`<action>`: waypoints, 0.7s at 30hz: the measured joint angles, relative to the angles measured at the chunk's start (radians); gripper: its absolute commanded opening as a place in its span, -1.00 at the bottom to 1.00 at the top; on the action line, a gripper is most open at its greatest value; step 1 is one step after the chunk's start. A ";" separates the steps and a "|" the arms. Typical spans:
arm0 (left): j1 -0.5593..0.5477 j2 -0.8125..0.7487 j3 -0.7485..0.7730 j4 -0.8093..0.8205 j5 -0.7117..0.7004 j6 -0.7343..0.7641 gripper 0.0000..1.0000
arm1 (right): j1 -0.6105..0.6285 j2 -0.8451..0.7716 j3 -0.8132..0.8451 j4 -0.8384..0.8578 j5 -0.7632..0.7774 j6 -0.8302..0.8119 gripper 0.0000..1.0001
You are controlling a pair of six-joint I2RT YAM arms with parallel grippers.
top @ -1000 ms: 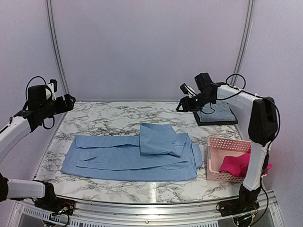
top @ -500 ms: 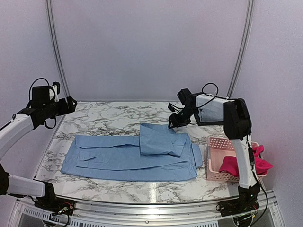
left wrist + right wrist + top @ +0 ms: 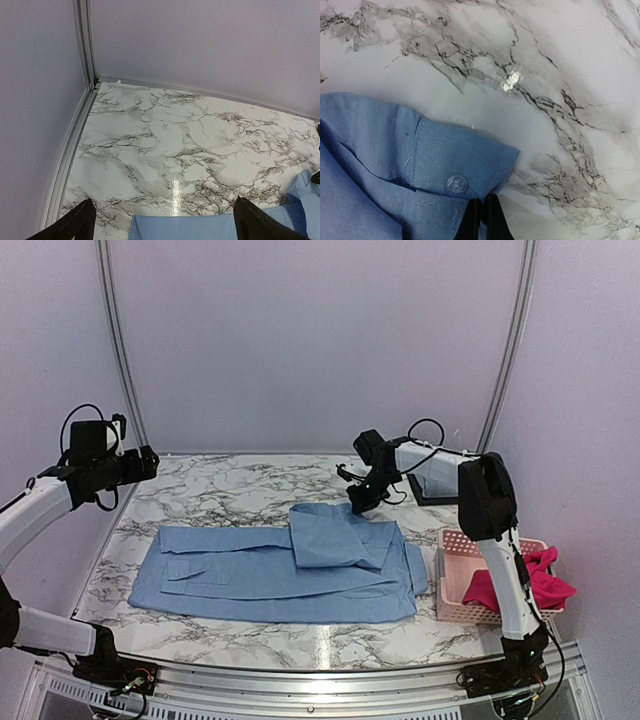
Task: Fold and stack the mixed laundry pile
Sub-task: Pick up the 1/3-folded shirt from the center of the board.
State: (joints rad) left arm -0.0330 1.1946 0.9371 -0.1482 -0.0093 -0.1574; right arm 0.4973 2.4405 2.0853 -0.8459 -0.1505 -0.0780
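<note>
Currently light blue shirt [image 3: 270, 575] flat, sleeve folded over, cuff [image 3: 465, 165] pinched by right gripper [image 3: 481, 220]; left gripper [image 3: 164, 207] spread wide

White arms [image 3: 30, 512], black joints [image 3: 480, 495], looping cables [image 3: 428, 426].

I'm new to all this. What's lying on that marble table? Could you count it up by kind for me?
Garments: 3 (blue shirt, magenta garment, blue-grey garment)
Baskets: 1 (pink basket)
Trays: 1 (dark tray)
Total: 5
</note>
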 measured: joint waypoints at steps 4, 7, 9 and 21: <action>-0.005 0.000 0.001 -0.005 0.008 0.011 0.98 | 0.000 0.000 0.020 0.052 -0.008 -0.014 -1.00; -0.018 -0.003 0.001 -0.008 0.019 0.017 0.98 | 0.001 -0.002 0.116 0.071 -0.032 -0.025 -1.00; -0.033 -0.011 0.001 -0.010 0.025 0.024 0.98 | 0.003 -0.018 0.183 0.093 -0.053 -0.030 -1.00; -0.344 -0.046 0.016 0.103 0.151 0.120 0.98 | 0.154 -0.367 0.138 0.133 -0.161 -0.108 -1.00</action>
State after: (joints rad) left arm -0.3771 1.1484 0.9531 -0.0456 0.1421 -0.0376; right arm 0.6510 2.0731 2.2234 -0.7132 -0.3115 -0.1864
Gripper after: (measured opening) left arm 0.988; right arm 0.003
